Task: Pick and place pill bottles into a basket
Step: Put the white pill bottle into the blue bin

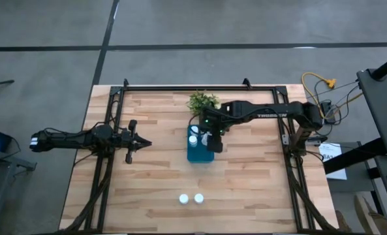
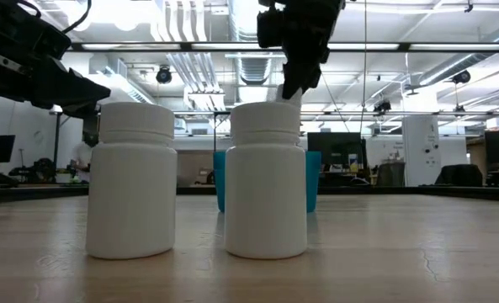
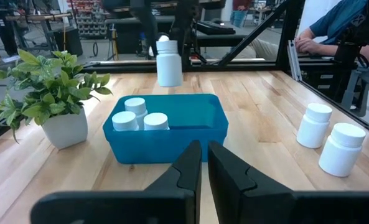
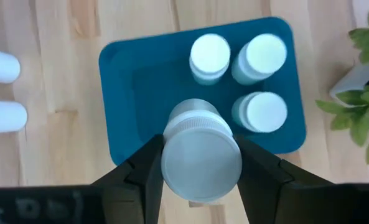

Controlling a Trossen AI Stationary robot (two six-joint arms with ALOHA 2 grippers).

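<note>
Right wrist view shows the right gripper (image 4: 201, 163) clamped on a pill bottle (image 4: 201, 155) above the teal basket (image 4: 147, 93), where three bottles (image 4: 246, 78) stand. Two more bottles (image 1: 190, 199) sit on the tabletop (image 1: 258, 183). Left gripper (image 3: 203, 163) waits, fingers nearly closed, holding nothing

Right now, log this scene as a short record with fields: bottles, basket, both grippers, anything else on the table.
bottles in basket: three, upright, at the end nearest the plant
bottle in grip: one, held above the basket
bottles left on table: two, side by side, near the front edge
basket: teal, at the table's centre
right gripper: shut on the bottle, over the basket
left gripper: shut, empty, left of the basket
other: small potted plant behind the basket
</note>
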